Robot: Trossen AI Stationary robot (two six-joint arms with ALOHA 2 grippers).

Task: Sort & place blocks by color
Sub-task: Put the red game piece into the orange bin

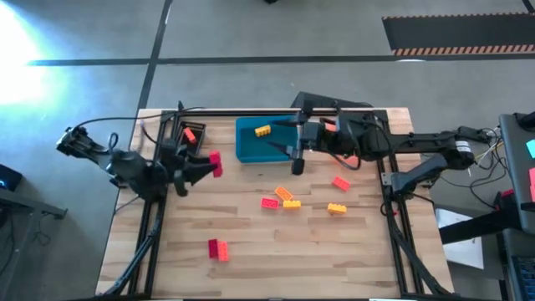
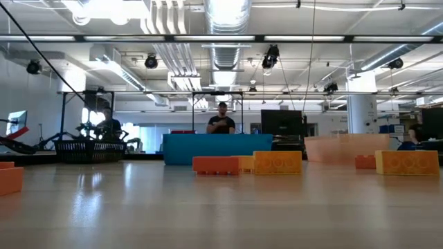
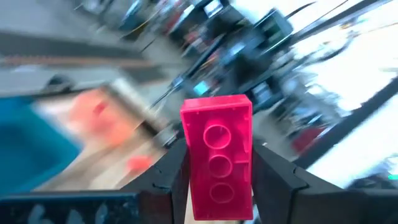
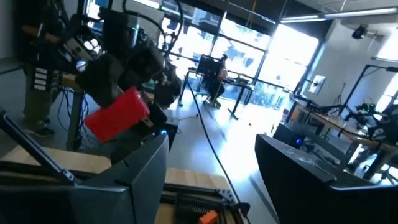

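nearest the lens: pink-magenta brick (image 3: 217,157), underside facing the left wrist camera, clamped between left pincer (image 1: 211,165) fingers (image 3: 166,174), lifted off the tabletop (image 1: 251,251) near its left side. no legible brand, label or writing anywhere. right pincer (image 1: 296,149) spread wide, gripping nothing, hovering at the blue tray (image 1: 251,149) edge. one yellow brick (image 1: 262,130) inside blue tray. loose on tabletop centre: red brick (image 1: 269,202), orange brick (image 1: 284,194), yellow pieces (image 1: 336,208); red brick (image 1: 341,183) further right; another pink-magenta pair (image 1: 218,248) near front left. wooden plank surface; open workshop beyond, exposed ceiling ducts, person (image 2: 221,119) standing far behind.
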